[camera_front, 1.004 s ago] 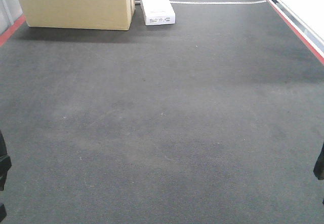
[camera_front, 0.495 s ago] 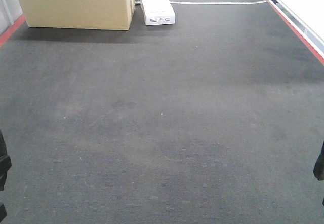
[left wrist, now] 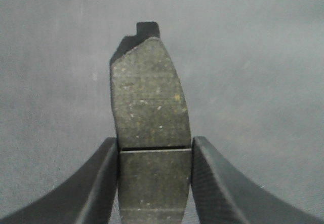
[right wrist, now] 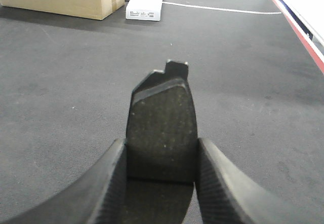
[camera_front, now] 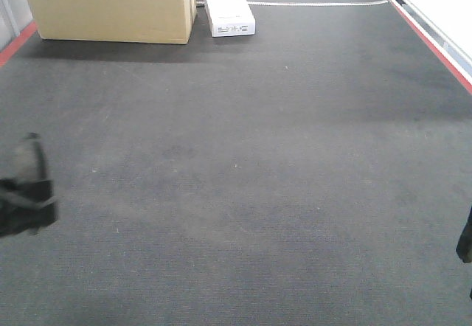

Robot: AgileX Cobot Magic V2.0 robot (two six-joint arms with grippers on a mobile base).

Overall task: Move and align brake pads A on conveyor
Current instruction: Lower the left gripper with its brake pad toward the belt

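Front view, conveyor: the dark woven belt (camera_front: 243,178) fills nearly the whole frame, with a red edge strip (camera_front: 450,66) along the upper right and another at the upper left.
Front view, far end: a cardboard box (camera_front: 110,9) sits at the upper left, and a long white box (camera_front: 225,1) lies just right of it at the top centre.
Front view, left claw: a dark blurred shape (camera_front: 26,193) at the left edge, mid-height, over the belt. Its opening and load cannot be told here.
Front view, right claw: only a black sliver (camera_front: 464,239) shows at the lower right edge. I cannot tell its state from this view.
Left wrist view, grip: the left claw is clamped narrow on a pad, and the left-claw fingers (left wrist: 96,188) rise from the bottom corners against the pad's two long sides.
Left wrist view, left brake pad (left wrist: 150,117): centre frame, upright between the fingers. Its groove sits level with the fingertips and its upper half juts past them, with a notched tab on top. Belt lies behind it, and contact cannot be told.
Right wrist view, grip: the right claw is closed narrow on a pad, with the right-claw fingers (right wrist: 101,188) pressing its sides from the bottom corners.
Right wrist view, right brake pad (right wrist: 162,127): centre frame, projecting beyond the fingertips with its tab uppermost. Behind it are the belt and, at the top left, the two boxes.
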